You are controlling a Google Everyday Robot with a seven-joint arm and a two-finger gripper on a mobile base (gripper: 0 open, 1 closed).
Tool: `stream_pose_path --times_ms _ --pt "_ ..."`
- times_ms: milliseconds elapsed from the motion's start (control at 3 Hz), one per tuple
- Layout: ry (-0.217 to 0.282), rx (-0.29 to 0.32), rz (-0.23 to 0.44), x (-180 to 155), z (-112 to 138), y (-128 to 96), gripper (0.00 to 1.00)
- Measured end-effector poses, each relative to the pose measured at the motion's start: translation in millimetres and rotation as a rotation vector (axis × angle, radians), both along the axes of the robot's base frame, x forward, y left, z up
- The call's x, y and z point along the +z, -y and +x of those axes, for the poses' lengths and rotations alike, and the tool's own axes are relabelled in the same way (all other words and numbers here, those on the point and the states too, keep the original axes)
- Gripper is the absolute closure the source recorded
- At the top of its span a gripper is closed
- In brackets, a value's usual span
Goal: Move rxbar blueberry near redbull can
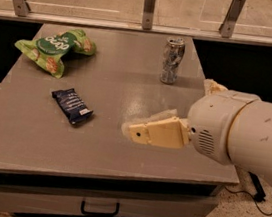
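The claw (137, 130) hangs over the right side of the counter (21, 135). I cannot tell if it is spread or pressed together. The blue bar (72, 105) lies toward the left edge, and the can (172, 61) stands near the back edge.

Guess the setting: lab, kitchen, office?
Probably an office break area or test space: a grey counter with a drawer below and a glass partition behind. The gripper hangs over the counter's front right.
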State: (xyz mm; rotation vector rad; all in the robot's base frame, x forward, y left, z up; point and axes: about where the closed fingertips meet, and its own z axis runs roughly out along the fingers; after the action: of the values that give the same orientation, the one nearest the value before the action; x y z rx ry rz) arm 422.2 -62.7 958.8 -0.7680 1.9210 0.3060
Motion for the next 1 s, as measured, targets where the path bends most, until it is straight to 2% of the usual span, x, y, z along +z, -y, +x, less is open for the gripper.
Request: stream_pose_path --times_ms 333,667,1000 --pt "-0.009 -0.032 0.006 -10.0 -3.3 -9.5 0.00" --pt "0.018 -0.024 0.028 -27.3 5.4 -44.4 0.00" --pt "0.071 -0.021 0.079 -29.0 26.5 -78.1 0.00"
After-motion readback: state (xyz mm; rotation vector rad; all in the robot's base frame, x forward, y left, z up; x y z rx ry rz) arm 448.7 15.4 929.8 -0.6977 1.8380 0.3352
